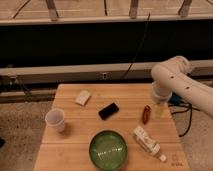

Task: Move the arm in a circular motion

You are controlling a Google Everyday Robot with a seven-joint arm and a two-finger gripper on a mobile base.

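The arm (pixel 176 82) comes in from the right, its white elbow raised over the table's (pixel 125 95) right rear corner and the lower segment dropping straight down. The gripper (pixel 159 110) hangs at its end, pale and narrow, high over the right side of the table, in view just beside a small red thing (pixel 146 114) – whether it is open or closed I cannot tell, and nothing shows in its hold. On the wood lie a green bowl (pixel 108 149) at the front, a white bottle (pixel 147 142) on its side to the bowl's right, a black phone (pixel 108 110) near the middle, a pale packet (pixel 83 97) behind it – and a cup (pixel 55 120) standing at the left.
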